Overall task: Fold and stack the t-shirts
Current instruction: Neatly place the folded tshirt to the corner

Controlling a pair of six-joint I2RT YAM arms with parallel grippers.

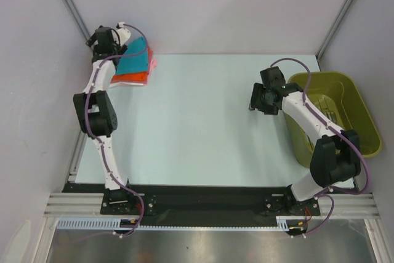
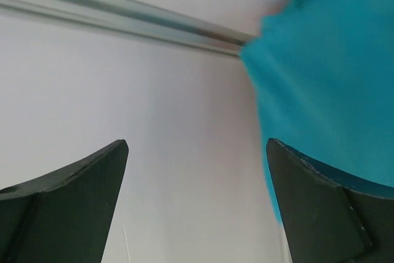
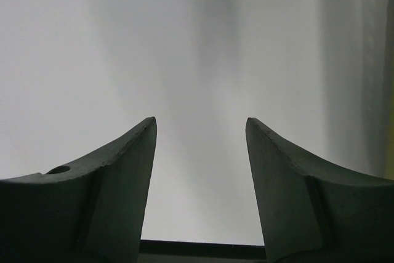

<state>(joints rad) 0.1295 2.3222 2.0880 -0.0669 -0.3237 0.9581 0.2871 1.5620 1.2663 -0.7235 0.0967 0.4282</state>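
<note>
White walls close in a pale worktop (image 1: 203,115) on three sides, with an aluminium rail (image 2: 123,13) running along the far-left corner. That corner is where the task's things lie. A folded teal t-shirt (image 1: 132,60) sits on top of a small stack, with an orange t-shirt (image 1: 131,78) showing under its near edge and a pink t-shirt (image 1: 152,63) peeking out on the right.

The left end effector (image 1: 101,40) hangs over the far-left edge of this stack. Its fingers are spread wide and there is nothing between them. In the left wrist view (image 2: 197,146) the gap frames bare wall, and the teal cloth (image 2: 326,84) fills the right side, close beside one finger (too blurred to tell whether they touch). So the stack lies to the right of that end effector and a little nearer the arm bases. Its longer edge seems to run slantwise from the far wall towards the near left.

The right end effector (image 1: 263,98) is well apart from the stack, across the worktop beside the olive-green basket (image 1: 363,121). It is also parted and empty in its own view (image 3: 200,121). The left arm is plainly the nearer one for any further work on the stack. No loose shirt shows on the worktop, so the task looks close to finished.
</note>
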